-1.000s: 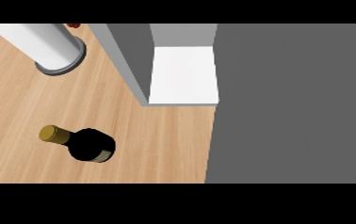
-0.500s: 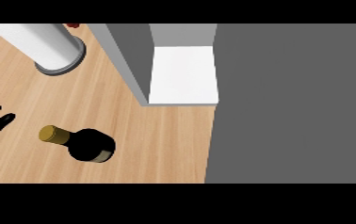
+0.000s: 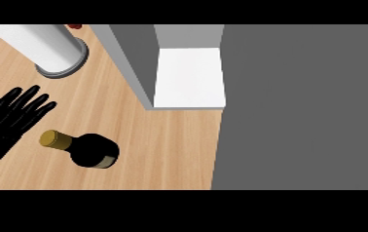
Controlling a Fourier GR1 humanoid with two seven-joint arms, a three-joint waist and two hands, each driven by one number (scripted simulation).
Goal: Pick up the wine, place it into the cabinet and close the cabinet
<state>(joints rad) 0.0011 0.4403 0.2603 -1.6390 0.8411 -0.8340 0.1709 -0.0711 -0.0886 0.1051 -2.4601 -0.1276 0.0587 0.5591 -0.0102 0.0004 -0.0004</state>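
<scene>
The left hand (image 3: 23, 113) was seen spread flat, holding nothing, just at 10 o'clock of the wine bottle (image 3: 84, 149), probably lined up for a grab, with the open cabinet (image 3: 188, 77) waiting at 2 o'clock.

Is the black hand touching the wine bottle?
Apart. The head view shows a strip of bare counter between the left hand, its fingers straight, and the bottle.
</scene>
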